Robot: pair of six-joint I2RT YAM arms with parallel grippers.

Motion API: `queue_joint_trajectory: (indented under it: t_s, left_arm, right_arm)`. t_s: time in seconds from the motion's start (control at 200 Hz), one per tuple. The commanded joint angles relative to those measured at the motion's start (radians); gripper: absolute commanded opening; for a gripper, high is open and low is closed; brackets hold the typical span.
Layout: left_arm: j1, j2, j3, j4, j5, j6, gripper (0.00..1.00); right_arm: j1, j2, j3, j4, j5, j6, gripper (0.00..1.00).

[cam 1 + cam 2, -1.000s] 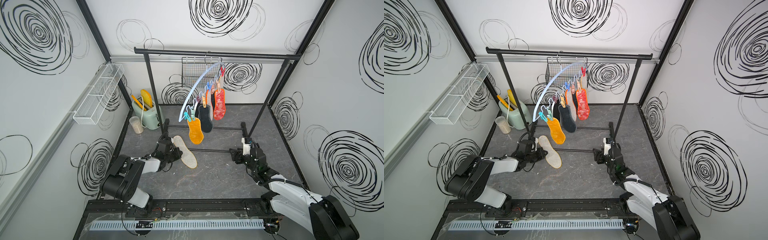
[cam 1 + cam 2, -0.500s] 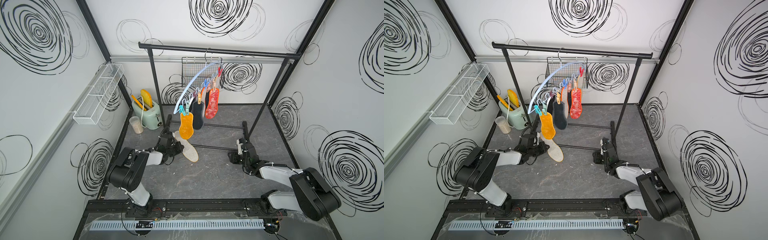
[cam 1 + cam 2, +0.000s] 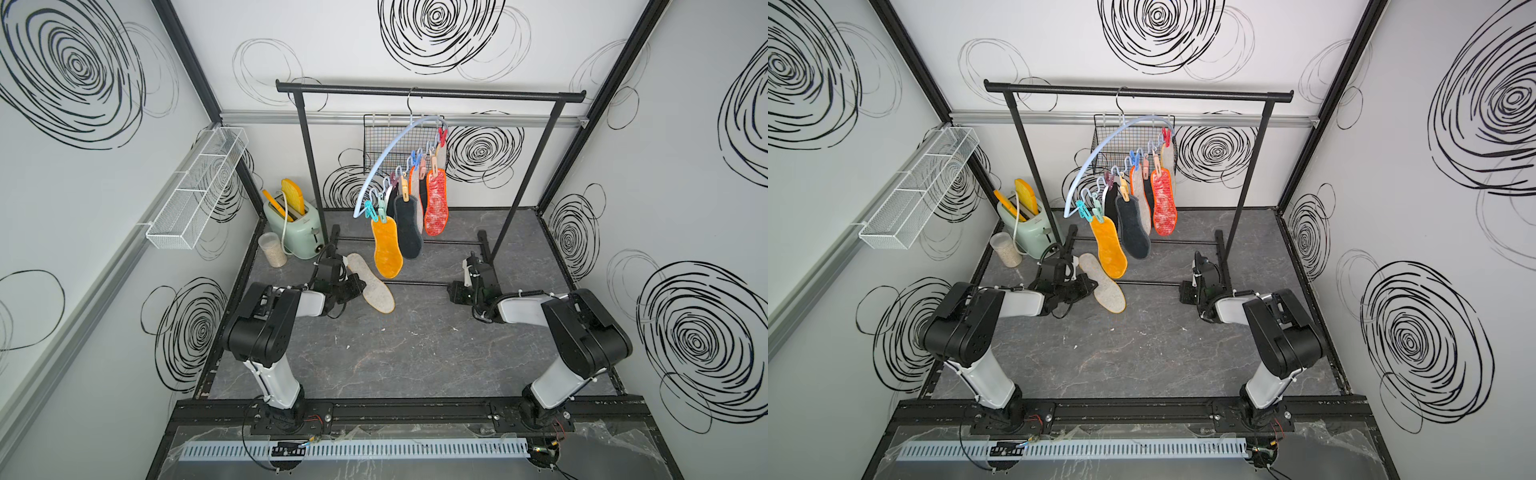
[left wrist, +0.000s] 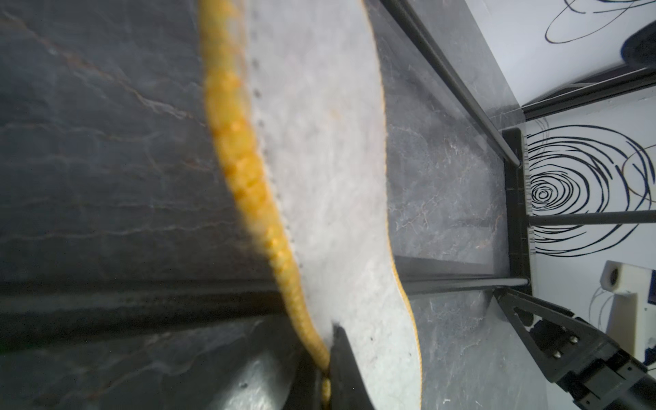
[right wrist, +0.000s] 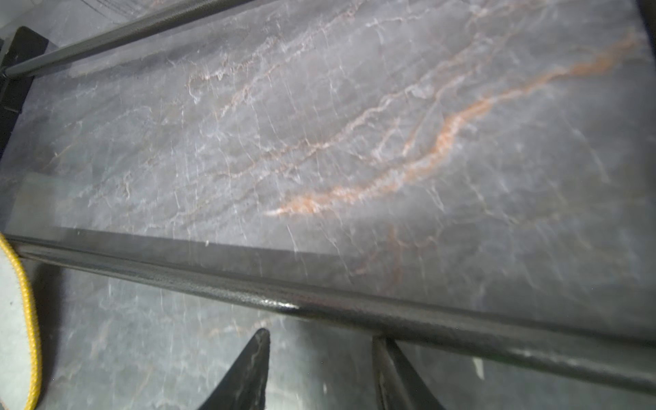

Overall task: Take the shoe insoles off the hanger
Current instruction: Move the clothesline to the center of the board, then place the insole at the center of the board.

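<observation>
The pale blue hanger (image 3: 376,165) (image 3: 1087,162) hangs tilted from the black rack. Several shoe insoles are pegged to it, among them an orange one (image 3: 386,249) (image 3: 1109,249), a dark grey one (image 3: 408,230) and a red-mottled one (image 3: 435,203). My left gripper (image 3: 353,286) (image 3: 1086,286) (image 4: 324,358) is shut on the edge of a grey felt insole with a yellow rim (image 3: 372,284) (image 4: 319,142), low over the table below the orange one. My right gripper (image 3: 455,291) (image 5: 321,337) is open and holds nothing. It sits low, right against the rack's lower bar (image 5: 319,301).
The black rack (image 3: 428,93) spans the back, with floor bars between the arms. A mint toaster (image 3: 293,226) and a jar (image 3: 272,249) stand at the back left. A white wire shelf (image 3: 199,183) is on the left wall. A black mesh basket (image 3: 386,141) hangs behind the hanger.
The right arm has folded down and its jaws have narrowed. The hanger and its insoles have swung. The left gripper keeps hold of the grey insole.
</observation>
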Motion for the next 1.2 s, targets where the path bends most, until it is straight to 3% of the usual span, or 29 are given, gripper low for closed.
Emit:
queue_joint_trajectory:
  t_s: [0.0,0.23,0.445,0.605,0.73,0.865,1.025,1.195]
  left_arm:
    - [0.025,0.034,0.04,-0.004,0.022,0.016,0.0]
    - [0.006,-0.016,0.026,-0.021,0.067,0.029,0.0]
    - [-0.115,-0.252,-0.05,-0.186,0.037,0.022,0.0]
    - [-0.161,-0.439,-0.177,-0.224,0.097,-0.034,0.0]
    - [-0.203,-0.504,-0.25,-0.19,0.19,-0.059,0.0]
    - [-0.339,-0.451,-0.232,-0.086,0.273,-0.094,0.0]
    - [-0.523,-0.309,-0.158,0.01,0.215,-0.14,0.0]
    - [-0.651,-0.076,-0.02,0.179,0.186,-0.243,0.0]
  right_arm:
    - [-0.006,0.046,0.039,-0.016,-0.009,-0.004,0.49]
    - [-0.004,-0.037,0.006,-0.022,-0.023,-0.014,0.5]
    - [-0.015,-0.207,-0.036,-0.073,-0.067,-0.036,0.54]
    - [-0.04,-0.333,-0.072,-0.108,-0.088,-0.038,0.55]
    - [-0.058,-0.41,-0.084,-0.138,-0.086,-0.045,0.56]
    - [-0.084,-0.476,-0.098,-0.165,-0.09,-0.046,0.57]
    - [-0.114,-0.554,-0.115,-0.196,-0.089,-0.047,0.58]
    - [-0.145,-0.606,-0.145,-0.177,-0.06,-0.024,0.58]
